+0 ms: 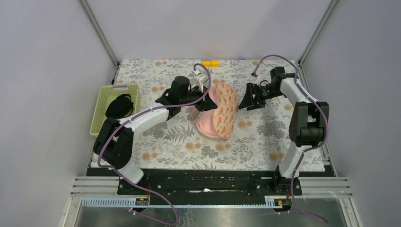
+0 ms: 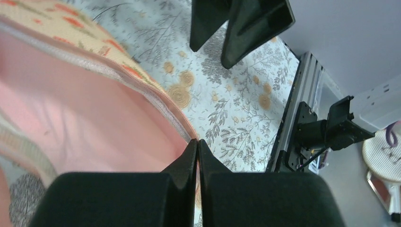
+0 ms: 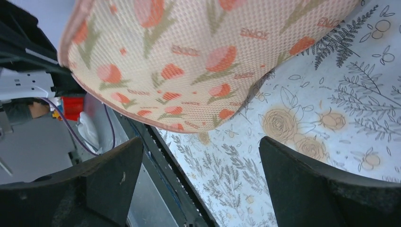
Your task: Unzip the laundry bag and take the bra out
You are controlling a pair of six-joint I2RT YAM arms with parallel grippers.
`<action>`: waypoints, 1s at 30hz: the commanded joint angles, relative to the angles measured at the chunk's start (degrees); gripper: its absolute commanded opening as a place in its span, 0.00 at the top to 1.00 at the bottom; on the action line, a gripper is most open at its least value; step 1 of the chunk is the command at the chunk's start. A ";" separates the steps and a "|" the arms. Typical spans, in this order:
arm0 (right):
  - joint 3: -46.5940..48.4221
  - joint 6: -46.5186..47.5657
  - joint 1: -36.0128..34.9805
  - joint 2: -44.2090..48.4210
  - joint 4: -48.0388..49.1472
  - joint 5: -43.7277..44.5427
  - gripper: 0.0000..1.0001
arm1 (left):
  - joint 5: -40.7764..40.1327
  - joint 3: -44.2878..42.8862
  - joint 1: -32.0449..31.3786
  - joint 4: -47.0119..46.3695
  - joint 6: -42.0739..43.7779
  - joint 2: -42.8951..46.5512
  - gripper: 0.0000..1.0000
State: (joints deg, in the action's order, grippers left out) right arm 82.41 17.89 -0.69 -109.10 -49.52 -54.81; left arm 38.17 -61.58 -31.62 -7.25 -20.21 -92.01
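Note:
The laundry bag (image 1: 222, 113) lies open mid-table, its printed half (image 3: 203, 61) standing on edge and the pale-pink inside (image 1: 206, 124) facing left. My left gripper (image 1: 210, 104) is shut, its tips (image 2: 197, 142) pinching the bag's piped rim (image 2: 161, 101) and holding that half up. My right gripper (image 1: 246, 101) is open and empty just right of the bag, apart from it; its tips (image 3: 201, 142) hang over the cloth below the printed half. It also shows in the left wrist view (image 2: 210, 56). I see smooth pink fabric (image 2: 85, 127) inside but cannot tell bra from lining.
A pale green basket (image 1: 101, 111) with a black garment (image 1: 119, 106) stands at the table's left edge. A small yellow block (image 1: 211, 63) lies at the back edge. A floral cloth (image 1: 265, 132) covers the table, and frame posts stand at the back corners.

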 commanded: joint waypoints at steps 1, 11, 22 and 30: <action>2.55 -6.92 -0.81 6.76 -1.96 4.55 0.00 | -2.05 -5.51 -4.49 2.52 7.51 -1.28 1.00; 8.82 -18.27 -0.81 10.99 -1.29 4.73 0.05 | -7.02 -15.95 -10.78 6.97 12.26 -7.33 1.00; 10.64 -18.33 -1.05 8.10 -3.05 5.74 0.27 | -7.28 -22.32 -14.22 7.15 11.60 -12.38 1.00; 9.73 -15.46 -1.03 6.25 -3.65 9.78 0.43 | -8.89 -24.31 -16.40 7.16 11.05 -14.56 1.00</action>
State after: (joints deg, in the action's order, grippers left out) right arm 90.85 0.47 -1.23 -102.06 -51.66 -48.05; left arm 30.72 -83.09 -47.13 0.82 -9.02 -105.93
